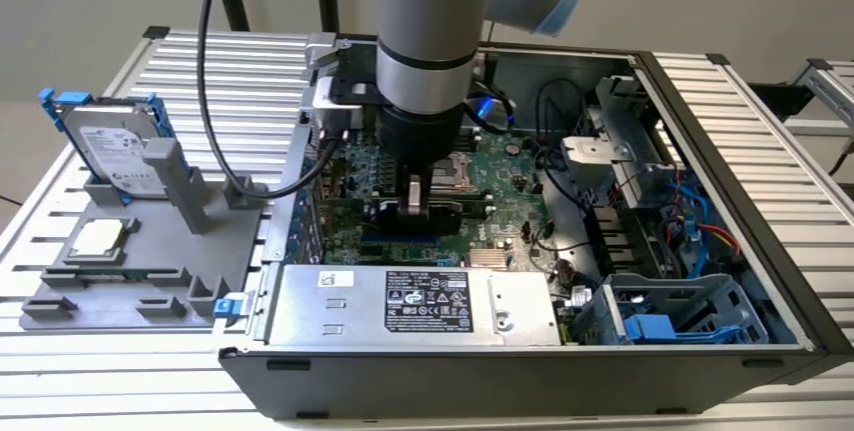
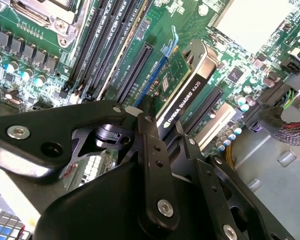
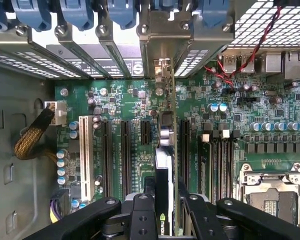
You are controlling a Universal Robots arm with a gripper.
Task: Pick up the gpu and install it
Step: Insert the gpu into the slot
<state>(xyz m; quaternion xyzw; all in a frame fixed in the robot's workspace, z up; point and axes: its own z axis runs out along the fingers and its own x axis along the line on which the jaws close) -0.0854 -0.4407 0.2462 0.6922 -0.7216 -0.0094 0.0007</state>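
Open computer case [image 1: 747, 131] holds the green motherboard [image 1: 501, 166], a silver power supply [image 1: 414, 306] at its near edge and a blue-tabbed drive cage [image 1: 674, 316] beside that. Gpu [image 2: 182, 95]: thin green card, black shroud, standing edge-on above the motherboard's long slots. Gripper [image 2: 160, 127] closed on the gpu's upper edge, fingers [image 2: 150, 150] pinching both faces, card directly below the claw.

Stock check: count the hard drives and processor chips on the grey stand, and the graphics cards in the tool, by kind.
Hard drive, upright on the grey stand: 1
Processor chip, flat on the stand: 1
Graphics card, held in the tool over the motherboard: 1
Total: 3
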